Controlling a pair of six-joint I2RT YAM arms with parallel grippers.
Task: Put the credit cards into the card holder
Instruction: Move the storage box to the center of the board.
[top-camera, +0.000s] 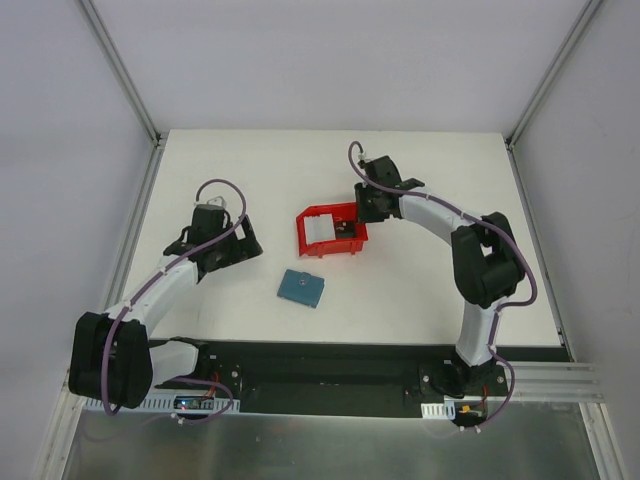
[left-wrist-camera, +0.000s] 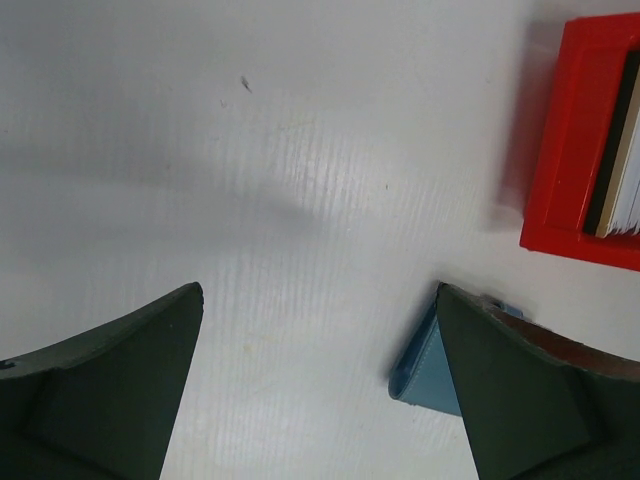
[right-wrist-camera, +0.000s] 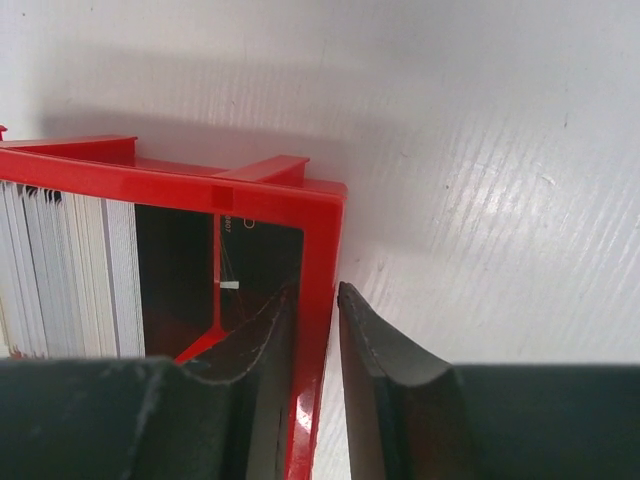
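Thin white credit cards (right-wrist-camera: 70, 270) stand on edge, packed in an open red plastic bin (right-wrist-camera: 240, 190); print inside is too small to read; the closed teal-blue folding card holder (top-camera: 300, 288) lies near it on the white table (top-camera: 420, 300); the right gripper (right-wrist-camera: 316, 290) pinches the bin's wall; the left gripper (left-wrist-camera: 320, 290) gapes wide, empty.

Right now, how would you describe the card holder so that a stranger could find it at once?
Look at the white table, then at the red bin near its middle. Just in front of the bin, toward the near edge and slightly left, lies the card holder. It is the only blue thing there, a small flat square.
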